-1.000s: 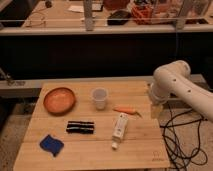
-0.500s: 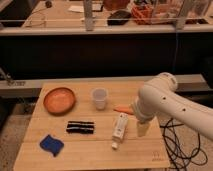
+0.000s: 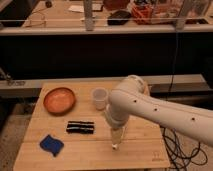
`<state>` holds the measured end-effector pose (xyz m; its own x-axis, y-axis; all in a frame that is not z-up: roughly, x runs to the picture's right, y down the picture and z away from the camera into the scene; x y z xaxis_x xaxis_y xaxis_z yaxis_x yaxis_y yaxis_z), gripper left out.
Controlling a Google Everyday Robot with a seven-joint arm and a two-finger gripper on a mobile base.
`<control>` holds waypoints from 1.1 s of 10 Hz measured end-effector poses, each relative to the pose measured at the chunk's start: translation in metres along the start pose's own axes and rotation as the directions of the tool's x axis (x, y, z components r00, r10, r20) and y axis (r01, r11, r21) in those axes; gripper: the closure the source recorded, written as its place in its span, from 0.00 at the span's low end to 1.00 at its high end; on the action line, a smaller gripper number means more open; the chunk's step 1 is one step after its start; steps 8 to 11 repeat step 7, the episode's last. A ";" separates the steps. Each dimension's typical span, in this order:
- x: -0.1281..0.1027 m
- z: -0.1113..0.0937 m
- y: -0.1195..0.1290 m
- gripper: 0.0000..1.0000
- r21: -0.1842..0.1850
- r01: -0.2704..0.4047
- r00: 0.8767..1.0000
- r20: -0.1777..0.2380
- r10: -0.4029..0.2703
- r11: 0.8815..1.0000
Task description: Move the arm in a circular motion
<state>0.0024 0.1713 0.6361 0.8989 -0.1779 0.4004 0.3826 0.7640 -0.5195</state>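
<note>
Pale wooden slatted table top (image 3: 141, 153) is recorded across the lower part of the camera view, with its front edge cut off by the bottom of the frame. At its left front corner a crumpled blue cloth (image 3: 51, 144) is noted close to the edge. Behind it, near the left rear corner, a shallow round orange-brown bowl (image 3: 59, 100) is set. A small flat black bar-shaped item (image 3: 80, 127) lies toward the middle, and its detail is hard to make out. A white plastic cup (image 3: 100, 98) stands upright at the rear centre, just beside the elbow.

Bare wood is left along the front between cloth and gripper, and at the right front corner.

The large cream-white robot arm (image 3: 160, 112) is seen entering from the right frame edge, where its base is cut off. Thick smooth tubular segments are shown, dotted with small dark marks, bending at a rounded elbow above the table's centre and turning downward. The pale gripper (image 3: 117, 136) hangs below that bend, high over the middle of the table. Its state cannot be told, as it blends with whatever lies beneath it. Dark cables (image 3: 176, 146) hang off the table's right side.
</note>
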 end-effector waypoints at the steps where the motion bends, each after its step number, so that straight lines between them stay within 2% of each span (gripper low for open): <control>1: -0.025 0.006 -0.018 0.20 -0.006 0.048 0.999 0.013 -0.048 0.999; 3: -0.051 0.016 -0.051 0.20 -0.005 0.102 0.995 0.019 -0.102 0.995; 4: -0.055 0.023 -0.073 0.20 -0.005 0.112 0.994 0.010 -0.112 0.994; 6: -0.044 0.035 -0.118 0.20 0.006 0.106 0.994 -0.019 -0.106 0.994; 7: -0.030 0.041 -0.139 0.20 0.010 0.087 0.996 -0.033 -0.087 0.996; 11: -0.030 0.041 -0.139 0.20 0.010 0.087 0.996 -0.033 -0.087 0.996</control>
